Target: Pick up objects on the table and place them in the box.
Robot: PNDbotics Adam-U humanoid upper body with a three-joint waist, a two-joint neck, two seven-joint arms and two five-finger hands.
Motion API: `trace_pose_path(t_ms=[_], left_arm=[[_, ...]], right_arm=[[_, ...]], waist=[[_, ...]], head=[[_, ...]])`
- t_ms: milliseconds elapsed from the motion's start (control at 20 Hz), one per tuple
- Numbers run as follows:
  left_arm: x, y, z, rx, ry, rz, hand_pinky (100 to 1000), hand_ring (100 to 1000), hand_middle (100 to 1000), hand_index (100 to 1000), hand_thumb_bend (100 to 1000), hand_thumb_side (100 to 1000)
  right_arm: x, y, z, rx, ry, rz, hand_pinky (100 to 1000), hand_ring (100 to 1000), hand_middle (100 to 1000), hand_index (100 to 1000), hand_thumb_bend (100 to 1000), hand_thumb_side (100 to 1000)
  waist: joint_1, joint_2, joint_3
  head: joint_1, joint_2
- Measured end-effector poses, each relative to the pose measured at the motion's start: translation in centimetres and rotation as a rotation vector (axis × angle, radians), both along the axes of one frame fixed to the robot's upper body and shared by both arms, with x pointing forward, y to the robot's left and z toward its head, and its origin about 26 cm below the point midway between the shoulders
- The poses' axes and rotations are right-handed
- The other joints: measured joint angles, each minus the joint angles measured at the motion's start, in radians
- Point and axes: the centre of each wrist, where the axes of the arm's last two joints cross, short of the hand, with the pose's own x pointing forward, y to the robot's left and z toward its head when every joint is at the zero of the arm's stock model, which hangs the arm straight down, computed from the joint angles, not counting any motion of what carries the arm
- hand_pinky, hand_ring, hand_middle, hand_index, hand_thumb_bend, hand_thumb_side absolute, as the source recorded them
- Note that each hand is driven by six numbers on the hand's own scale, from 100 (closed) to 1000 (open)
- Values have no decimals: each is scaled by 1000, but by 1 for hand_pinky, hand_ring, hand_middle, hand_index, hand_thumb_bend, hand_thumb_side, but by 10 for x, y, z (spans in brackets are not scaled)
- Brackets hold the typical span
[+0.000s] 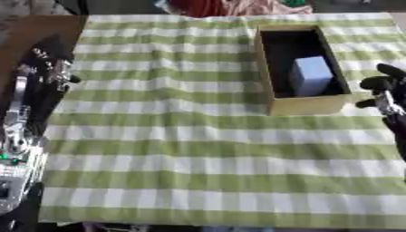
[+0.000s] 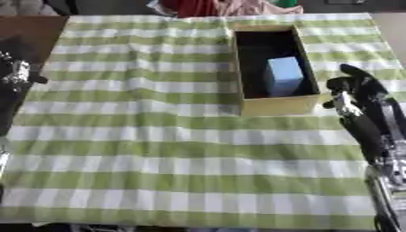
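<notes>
Right eye view: right hand open, holding nothing, just right of the box; pale block inside. Left hand at left edge, fingers unclear.

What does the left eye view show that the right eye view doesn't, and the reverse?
Only the left eye view shows the left arm at length down the left edge, with the left hand beside the cloth. Only the right eye view shows the right forearm running down to the lower right corner behind the right hand. Both show the open box on the striped cloth, a pale blue block inside it, and the right hand just right of the box.
</notes>
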Motion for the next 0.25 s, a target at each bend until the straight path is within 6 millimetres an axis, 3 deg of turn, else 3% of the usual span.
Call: trace_pose_path(t_ms=[250], left_arm=[[-1, -1, -4, -16, 13, -4, 560, 782, 752, 871, 100, 536]], right_arm=[[0, 0, 0, 2, -2, -4, 580, 779, 660, 878, 100, 490]], waist=[[-1, 0, 0]], head=[[-7, 2]])
